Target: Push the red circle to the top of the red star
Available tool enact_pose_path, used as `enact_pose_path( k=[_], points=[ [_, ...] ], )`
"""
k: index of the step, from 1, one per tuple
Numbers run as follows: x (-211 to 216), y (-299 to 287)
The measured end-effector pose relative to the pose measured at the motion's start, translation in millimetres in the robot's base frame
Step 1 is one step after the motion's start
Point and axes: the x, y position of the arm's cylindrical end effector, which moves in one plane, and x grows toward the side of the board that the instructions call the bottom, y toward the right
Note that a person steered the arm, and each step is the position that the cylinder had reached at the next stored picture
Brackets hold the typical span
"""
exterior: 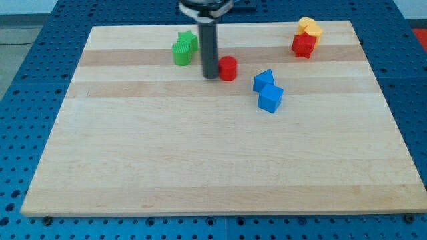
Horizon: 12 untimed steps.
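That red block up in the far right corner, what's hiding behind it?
A yellow block sits right behind the red star, toward the view's top, apparently touching it. Only its upper part shows; the lower part is covered, so its shape is unclear.

The rod's tip (211, 75) is sitting just left of the circle (228, 68); the star (303, 45) is lying well apart, toward the view's top right.

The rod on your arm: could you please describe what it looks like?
My rod is a straight, dark grey cylinder, plain and unmarked. At the view's top it enters a wider black collar with a pale ring. No cables show. My tip ends bluntly, just left of the red circle.
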Motion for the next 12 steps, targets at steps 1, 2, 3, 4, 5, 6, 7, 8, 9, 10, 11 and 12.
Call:
enact_pose_path(
  k=[1, 2, 3, 4, 5, 6, 7, 8, 9, 10, 11, 12],
  points=[
    [-6, 44],
    [-5, 64],
    [-5, 84],
    [3, 90],
    [3, 107],
    [-2, 109],
    [-17, 109],
    [-35, 109],
    [-57, 110],
    [-73, 115],
    [-85, 115],
    [-94, 115]
  ],
)
